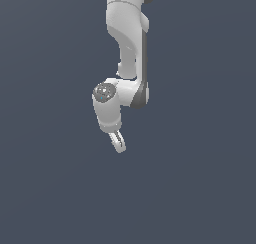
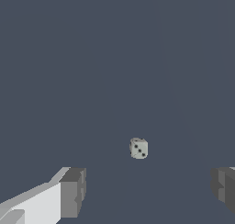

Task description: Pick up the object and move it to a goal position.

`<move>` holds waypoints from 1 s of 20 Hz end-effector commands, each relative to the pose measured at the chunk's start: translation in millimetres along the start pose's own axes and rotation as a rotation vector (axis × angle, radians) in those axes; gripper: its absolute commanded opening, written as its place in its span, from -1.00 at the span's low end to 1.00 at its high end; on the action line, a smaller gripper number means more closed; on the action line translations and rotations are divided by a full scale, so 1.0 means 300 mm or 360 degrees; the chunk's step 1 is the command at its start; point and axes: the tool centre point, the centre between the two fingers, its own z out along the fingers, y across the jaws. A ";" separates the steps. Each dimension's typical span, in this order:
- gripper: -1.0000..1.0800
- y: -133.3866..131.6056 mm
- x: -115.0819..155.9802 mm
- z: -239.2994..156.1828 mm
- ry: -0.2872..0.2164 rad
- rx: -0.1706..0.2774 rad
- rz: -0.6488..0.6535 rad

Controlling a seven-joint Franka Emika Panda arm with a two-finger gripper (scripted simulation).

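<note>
My pincer (image 2: 147, 193) hangs with its two fingers spread wide apart, nothing between them. In the wrist view I see one grey pad (image 2: 73, 192) on one side and the other at the frame's edge, a broad gap separating them. Ahead of that gap, beyond the fingertips and roughly centred between them, sits the die (image 2: 138, 148), a small pale cube with rounded corners and black dots, lying on the dark grey desk (image 2: 92, 58), touching neither finger. From the exterior view my white arm (image 1: 127, 38) reaches down, the pincer (image 1: 118, 143) tilted at its end; there I cannot make out the die.
</note>
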 end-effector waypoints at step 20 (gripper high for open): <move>0.92 0.008 0.010 0.160 0.0006 0.0001 0.0080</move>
